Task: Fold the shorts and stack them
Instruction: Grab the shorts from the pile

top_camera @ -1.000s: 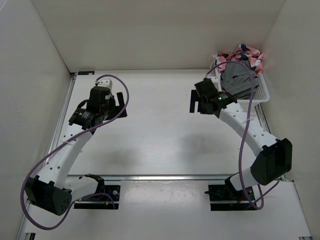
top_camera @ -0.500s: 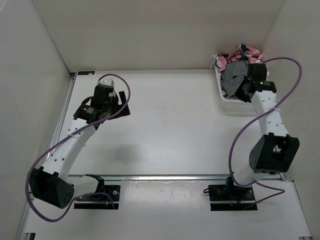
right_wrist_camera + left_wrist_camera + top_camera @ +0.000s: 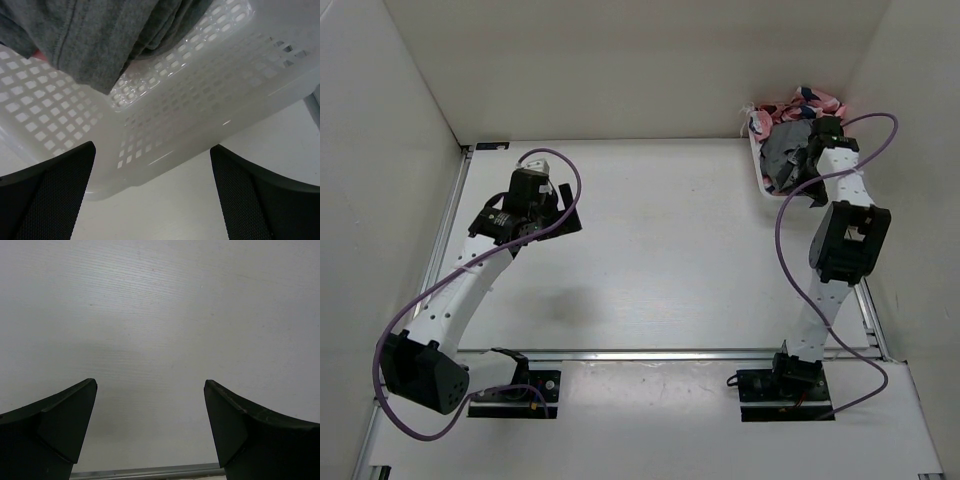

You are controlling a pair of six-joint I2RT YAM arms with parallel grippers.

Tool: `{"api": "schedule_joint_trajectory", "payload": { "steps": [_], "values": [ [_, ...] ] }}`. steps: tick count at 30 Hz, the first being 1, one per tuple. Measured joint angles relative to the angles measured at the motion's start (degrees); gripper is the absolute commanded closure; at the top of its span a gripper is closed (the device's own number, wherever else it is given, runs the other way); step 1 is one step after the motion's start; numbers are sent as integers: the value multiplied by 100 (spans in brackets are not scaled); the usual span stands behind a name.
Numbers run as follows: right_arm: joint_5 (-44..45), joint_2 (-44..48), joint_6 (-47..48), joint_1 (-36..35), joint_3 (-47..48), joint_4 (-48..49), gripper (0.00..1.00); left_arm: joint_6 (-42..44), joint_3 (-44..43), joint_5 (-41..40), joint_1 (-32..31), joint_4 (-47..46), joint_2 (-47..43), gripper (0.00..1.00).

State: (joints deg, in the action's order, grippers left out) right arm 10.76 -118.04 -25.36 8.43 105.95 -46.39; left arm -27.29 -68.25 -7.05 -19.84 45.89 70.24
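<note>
The plain mid-grey soft cloth shorts (image 3: 786, 152) lie bunched in a white perforated plastic basket (image 3: 210, 100) at the far right corner of the white worktop (image 3: 660, 250), w/ one grey edge lying inside the basket's mesh wall. A pink patterned cloth (image 3: 800, 103) sits just behind them, also in that corner. The right gripper (image 3: 152, 150) hangs at the basket's near wall, jaws wide apart, nothing btwn them. The left gripper (image 3: 150, 385) hovers over bare worktop on the left, well apart from the basket, jaws spread & holding nothing.

White walls (image 3: 620, 60) enclose a bare, evenly lit white table (image 3: 660, 250).
</note>
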Motion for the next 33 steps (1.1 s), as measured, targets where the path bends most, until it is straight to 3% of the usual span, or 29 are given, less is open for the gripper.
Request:
{"api": "schedule_joint_trajectory", "payload": {
  "steps": [6,11,19,24,28,33],
  "values": [
    [94,-839,-144,59,933,-813,5,-7,0,-4,0,70,0,0],
    [79,-911,-297,98,879,-844,5,-17,-24,-63,0,184,0,0],
    [101,1180,-385,-149,-918,66,5,-15,-339,-92,0,254,317,0],
    [173,1808,-269,-267,-651,330,8,-15,-358,-116,0,264,452,0],
    [131,732,-157,-247,796,262,1,-15,-376,-144,0,280,452,0],
    [-90,-1263,-129,-181,2780,223,1,-15,-393,-177,0,319,452,0]
  ]
}}
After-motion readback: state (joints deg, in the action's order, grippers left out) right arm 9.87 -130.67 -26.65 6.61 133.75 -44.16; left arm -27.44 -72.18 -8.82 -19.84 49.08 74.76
